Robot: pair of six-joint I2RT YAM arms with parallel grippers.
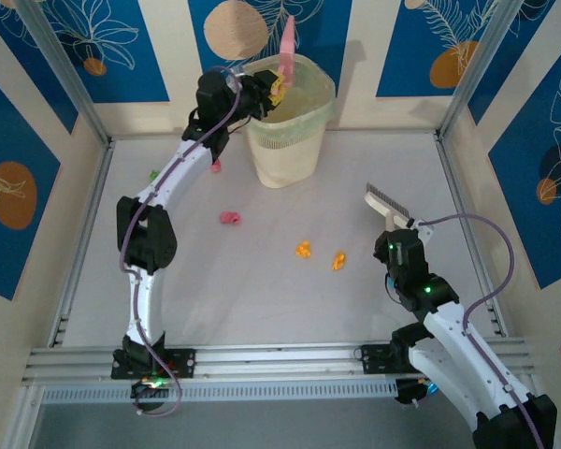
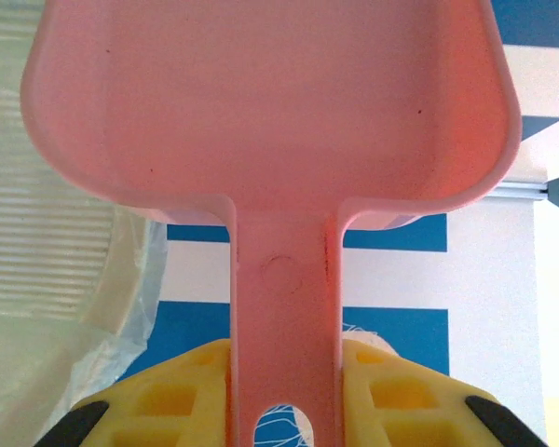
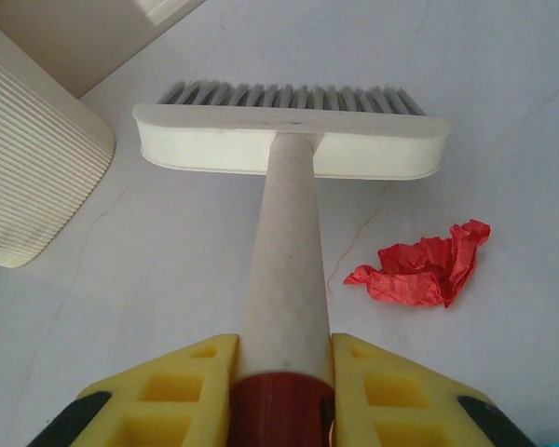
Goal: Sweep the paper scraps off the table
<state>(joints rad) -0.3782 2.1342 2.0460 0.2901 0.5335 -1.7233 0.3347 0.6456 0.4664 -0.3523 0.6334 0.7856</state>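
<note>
Left gripper (image 2: 284,396): clenched on the pink dustpan (image 2: 270,102) by its handle, above the bin (image 1: 285,150).
Right gripper (image 3: 284,400): clamped on the brush (image 3: 289,140) handle, right of the bin.
Paper scraps (image 1: 230,218): 1 pink and 2 orange on the table (image 1: 262,309), in front of the bin.
Risk: with the dustpan aloft, a hard stroke may scatter the light wads uncaught.

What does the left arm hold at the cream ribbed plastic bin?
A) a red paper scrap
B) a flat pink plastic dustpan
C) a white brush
B: the yellow fingers of the left gripper clamp the handle of the flat pink plastic dustpan at the cream bin.
</note>
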